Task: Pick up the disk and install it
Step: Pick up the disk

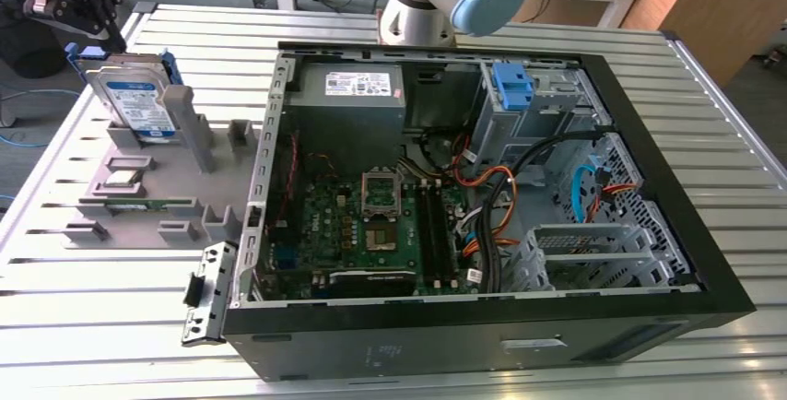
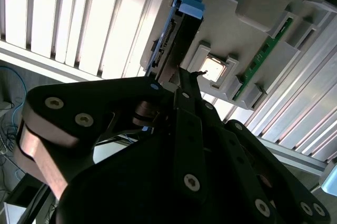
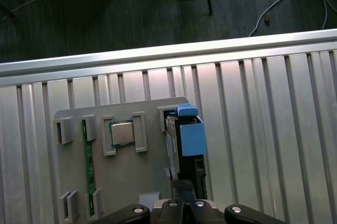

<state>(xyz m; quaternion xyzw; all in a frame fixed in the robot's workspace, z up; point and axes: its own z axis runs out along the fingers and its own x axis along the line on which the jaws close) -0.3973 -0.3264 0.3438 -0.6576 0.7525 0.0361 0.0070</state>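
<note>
On the slatted table point(image 1: 99, 326), count one open computer case point(image 1: 430, 345); treat it as your reference for all positions.

1. Beside the case, on the exterior view's left, lies one grey fixture point(image 1: 172, 225).
2. One gripper point(image 1: 92, 27) hangs above the end of the fixture farthest from the case front. It is clenched. It grasps nothing and stands apart from the disk.
3. One disk point(image 1: 133, 103) stands upright on edge in a fixture slot, outside the case, directly beneath the gripper. In both wrist views it appears edge-on point(image 3: 189, 137), with its blue rail point(image 2: 189, 2) uppermost.
4. Inside the case, near its front corner, sits one bare blue bracket point(image 1: 511, 87) with no drive in it.
5. One memory stick point(image 3: 88, 163) and one processor chip point(image 3: 122, 133) rest in the fixture, alongside the disk.

Status: judge the task as barely begun. The disk is not yet lifted, and installation into the case is not done.
</note>
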